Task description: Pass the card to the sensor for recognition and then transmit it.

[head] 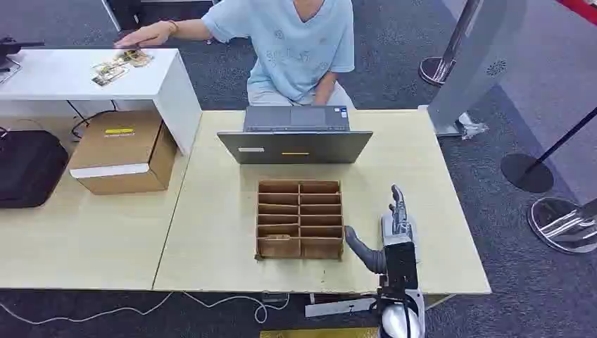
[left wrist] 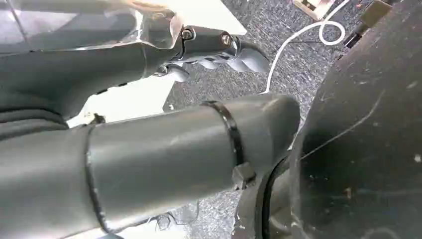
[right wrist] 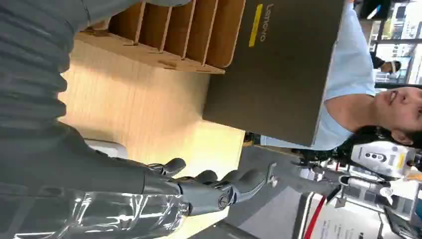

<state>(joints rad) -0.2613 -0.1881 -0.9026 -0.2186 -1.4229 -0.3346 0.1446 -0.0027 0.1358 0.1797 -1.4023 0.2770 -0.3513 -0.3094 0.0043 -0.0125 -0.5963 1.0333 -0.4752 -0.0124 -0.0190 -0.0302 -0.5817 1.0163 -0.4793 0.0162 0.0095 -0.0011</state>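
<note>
The right hand (head: 394, 232) hovers over the table (head: 218, 232) near its front right edge, fingers extended and apart, holding nothing, beside the wooden divider box (head: 300, 219). The left hand (left wrist: 219, 52) hangs with fingers open, empty.

I see a pale matt wood-grain table (head: 218, 232) carrying a raw plywood divider tray (head: 299, 220). Behind the tray, the laptop (head: 294, 146) lid looks matt grey. My right hand (head: 394, 229) shows glossy metal and smooth grey plastic.

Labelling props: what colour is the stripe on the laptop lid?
Yellow, on the grey laptop lid; the right wrist view shows it best.
</note>
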